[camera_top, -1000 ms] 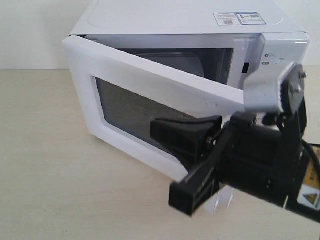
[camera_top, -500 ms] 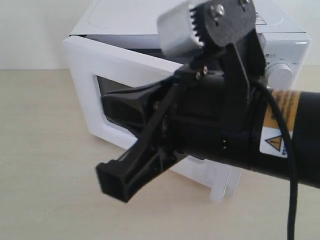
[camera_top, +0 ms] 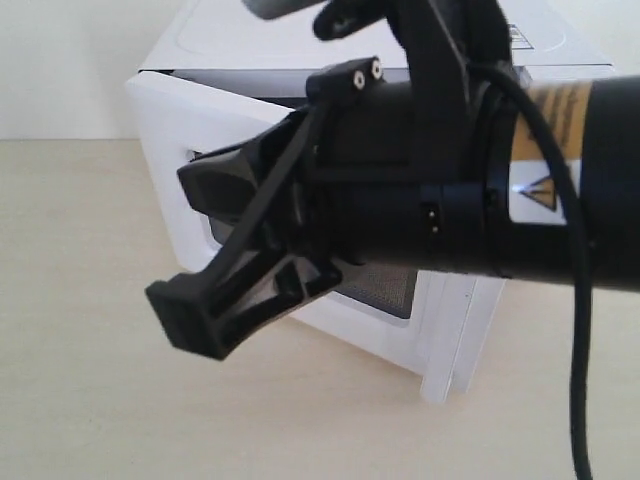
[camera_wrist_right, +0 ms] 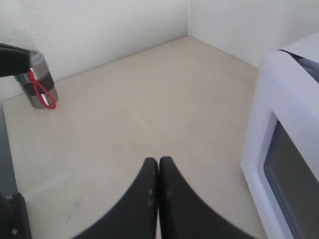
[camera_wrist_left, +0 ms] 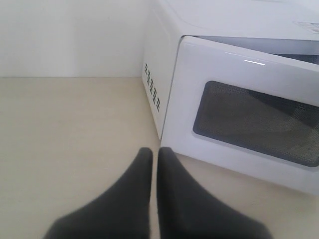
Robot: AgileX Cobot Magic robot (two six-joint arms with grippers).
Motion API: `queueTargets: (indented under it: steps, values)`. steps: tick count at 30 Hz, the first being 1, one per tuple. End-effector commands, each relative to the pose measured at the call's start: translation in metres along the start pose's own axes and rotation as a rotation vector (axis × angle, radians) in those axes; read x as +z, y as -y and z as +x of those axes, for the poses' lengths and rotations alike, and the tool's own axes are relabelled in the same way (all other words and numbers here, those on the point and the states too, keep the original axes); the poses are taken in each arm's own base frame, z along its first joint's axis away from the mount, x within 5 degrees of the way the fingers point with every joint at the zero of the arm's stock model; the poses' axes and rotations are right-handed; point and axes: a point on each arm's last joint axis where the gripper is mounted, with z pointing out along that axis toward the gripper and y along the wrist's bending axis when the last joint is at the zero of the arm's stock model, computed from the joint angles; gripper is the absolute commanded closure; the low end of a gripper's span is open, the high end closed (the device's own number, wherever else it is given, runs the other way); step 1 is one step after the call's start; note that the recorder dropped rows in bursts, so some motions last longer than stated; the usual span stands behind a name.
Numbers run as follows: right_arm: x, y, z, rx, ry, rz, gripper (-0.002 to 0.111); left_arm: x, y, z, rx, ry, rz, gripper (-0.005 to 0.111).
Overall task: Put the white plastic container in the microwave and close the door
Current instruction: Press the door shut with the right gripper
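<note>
The white microwave stands at the back of the table. Its door with the dark mesh window is ajar, hinged on the left, and the white bar handle juts toward me. My right arm reaches across in front of it, pointing left. My right gripper is shut and empty above the table, in front of the left part of the door. My left gripper is shut and empty, just short of the hinge-side corner of the door. The white plastic container shows in no view.
A black cable hangs off the right arm. A silver cylinder with a red wire belongs to the other arm, near the wall. Bare beige table lies left of the microwave, and white walls close the back.
The right arm has swung up and to the left across the exterior view and now covers most of the microwave front. The door stays ajar but is less open than before.
</note>
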Motion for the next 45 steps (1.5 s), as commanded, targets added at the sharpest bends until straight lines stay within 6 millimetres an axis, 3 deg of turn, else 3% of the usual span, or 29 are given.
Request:
queueTargets:
  steps: [1, 7, 12, 19, 24, 31, 38, 45]
  values:
    - [-0.006, 0.014, -0.007, 0.021, -0.117, 0.079, 0.109, 0.000, -0.001, 0.001, -0.006, -0.002, -0.002, 0.102]
    - [-0.025, 0.039, -0.022, 0.031, -0.323, 0.298, 0.109, 0.000, -0.001, 0.001, -0.006, -0.005, -0.002, 0.102]
    - [-0.035, 0.046, -0.033, 0.072, -0.447, 0.416, 0.109, 0.000, -0.001, 0.001, -0.006, -0.005, -0.002, 0.102]
    - [0.001, 0.054, -0.017, 0.030, -0.645, 0.463, 0.109, 0.000, -0.001, 0.001, -0.006, -0.001, -0.002, 0.102]
    - [0.015, 0.064, -0.007, -0.010, -0.736, 0.563, 0.109, 0.000, -0.001, 0.001, -0.006, -0.001, -0.002, 0.102]
    - [0.018, 0.078, -0.010, -0.026, -0.684, 0.735, 0.109, 0.000, -0.001, 0.001, -0.006, -0.001, -0.002, 0.102]
    - [0.014, 0.102, -0.013, 0.048, -0.627, 0.793, 0.109, 0.000, -0.001, 0.001, -0.001, -0.001, -0.004, 0.102]
    - [0.020, 0.117, -0.023, 0.134, -0.443, 0.775, 0.109, 0.000, -0.003, 0.000, 0.023, 0.004, -0.027, 0.102]
